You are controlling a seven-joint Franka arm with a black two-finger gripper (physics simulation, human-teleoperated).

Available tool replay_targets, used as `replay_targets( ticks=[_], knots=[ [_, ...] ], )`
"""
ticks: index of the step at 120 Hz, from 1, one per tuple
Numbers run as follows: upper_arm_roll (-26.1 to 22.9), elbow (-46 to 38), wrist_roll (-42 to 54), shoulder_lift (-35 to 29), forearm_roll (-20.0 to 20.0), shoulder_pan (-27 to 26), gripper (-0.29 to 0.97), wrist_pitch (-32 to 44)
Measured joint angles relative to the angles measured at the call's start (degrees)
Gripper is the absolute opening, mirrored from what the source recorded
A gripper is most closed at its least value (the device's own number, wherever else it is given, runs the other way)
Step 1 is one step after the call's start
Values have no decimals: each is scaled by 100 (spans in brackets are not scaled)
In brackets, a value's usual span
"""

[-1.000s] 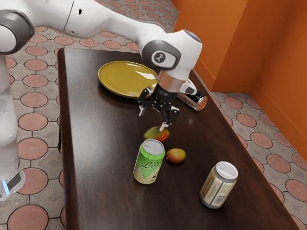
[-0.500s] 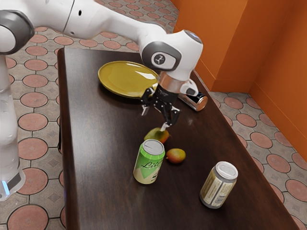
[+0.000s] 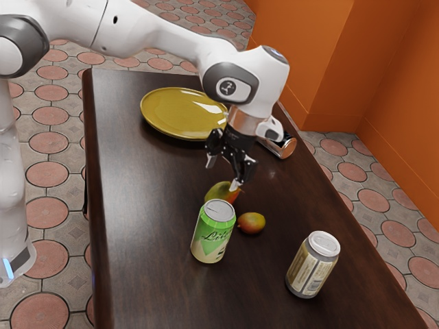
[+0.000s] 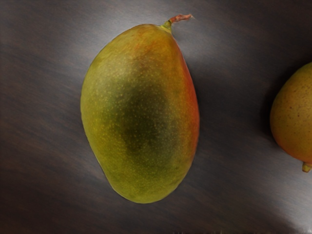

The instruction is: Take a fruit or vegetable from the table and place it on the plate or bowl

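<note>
– Shifted since a second ago?
– Slightly: the gripper [image 3: 223,175] has edged toward the exterior view's right. Fingers spread, holding nothing.
– Count?
– One plate [image 3: 180,112] at its 11 o'clock. Two mangoes: greener mango [image 3: 219,190] [image 4: 141,114] on the table [image 3: 137,205] just below it, second mango [image 3: 252,222] [image 4: 292,117] at 4 o'clock. Three cans: green can [image 3: 213,233], silver can [image 3: 278,145], beige can [image 3: 312,264].

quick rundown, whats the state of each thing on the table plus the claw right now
claw: open, holding nothing, just above the larger mango
larger mango: lying on the table, not held
small mango: lying on the table beside the green can
plate: empty
green can: upright
beige can: upright
silver can: lying on its side
</note>
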Motion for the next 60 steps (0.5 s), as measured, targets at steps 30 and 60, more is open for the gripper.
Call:
replay_targets(
  ticks=[30,60],
  knots=[
    [35,-23,256,95,22,80,68,16],
    [28,42,435,231,63,313,68,58]
  ],
)
